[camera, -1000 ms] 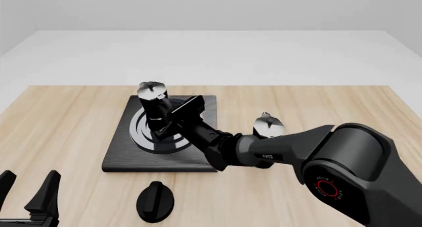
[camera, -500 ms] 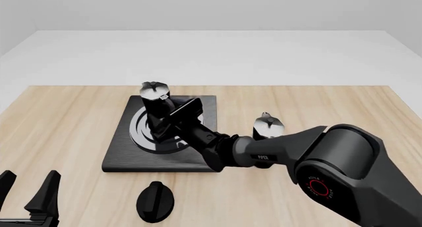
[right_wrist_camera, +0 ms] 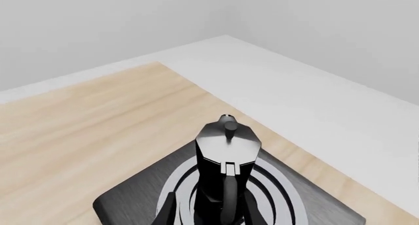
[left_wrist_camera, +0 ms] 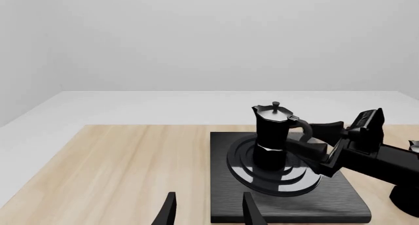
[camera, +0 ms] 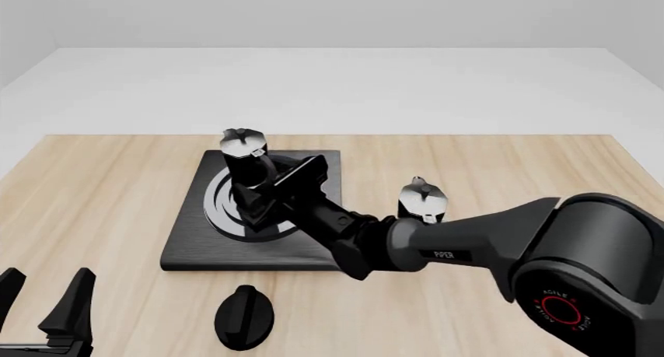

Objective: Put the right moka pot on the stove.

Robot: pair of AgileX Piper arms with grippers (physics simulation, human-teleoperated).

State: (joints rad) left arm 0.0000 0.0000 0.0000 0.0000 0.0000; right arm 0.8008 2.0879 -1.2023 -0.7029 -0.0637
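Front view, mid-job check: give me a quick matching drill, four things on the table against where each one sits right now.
Things:
1. moka pot with looped handle
2. second moka pot
3. black round knob
4. left gripper

Places:
A. on bare wood right of the stove
B. near-left corner, apart from everything
C. on the ring burner
D. on wood in front of the stove

Pairs: 1-C, 2-A, 3-D, 4-B

the right gripper (camera: pixel 272 195) is still at the moka pot (camera: pixel 246 170), its fingers on either side of the handle.
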